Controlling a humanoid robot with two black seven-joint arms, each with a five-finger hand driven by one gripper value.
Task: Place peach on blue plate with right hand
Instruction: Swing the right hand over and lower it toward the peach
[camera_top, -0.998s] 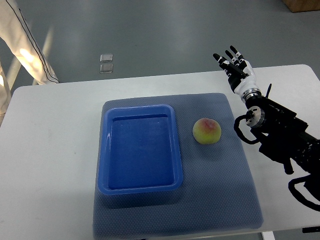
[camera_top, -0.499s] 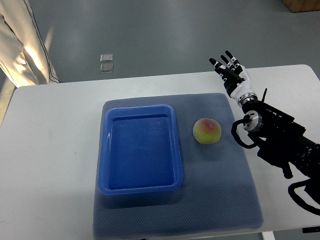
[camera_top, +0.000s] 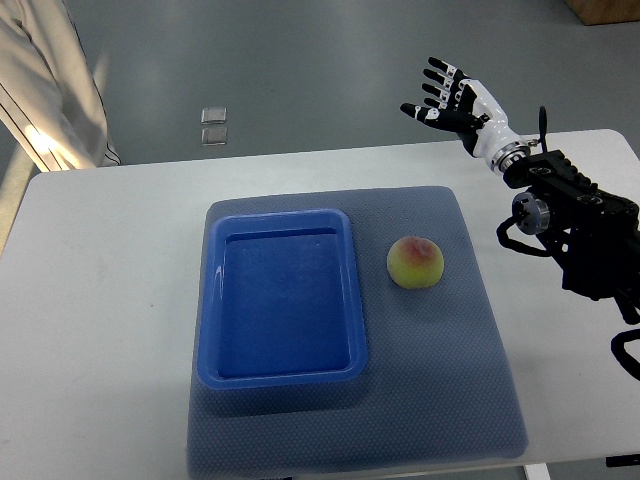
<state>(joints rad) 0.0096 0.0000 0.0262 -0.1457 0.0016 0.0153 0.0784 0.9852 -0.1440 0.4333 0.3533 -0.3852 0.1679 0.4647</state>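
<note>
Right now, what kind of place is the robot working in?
Probably a robotics lab or test room: a plain white table on bare grey floor, a staged blue plate and peach on a grey mat, and someone's pale sleeve nearby.

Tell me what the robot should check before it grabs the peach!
1. Peach free to grab: ok, it sits alone on the grey mat, nothing touching it.
2. Right hand empty and open: ok, fingers spread, holding nothing.
3. Hand near the peach: not ok, it is raised beyond the table's far edge, well away.
4. Blue plate empty: ok, nothing lies in it.
5. Path from peach to plate clear: ok, the plate is just to the peach's left.
6. Left hand out of the way: cannot tell, it is not in view.
</note>
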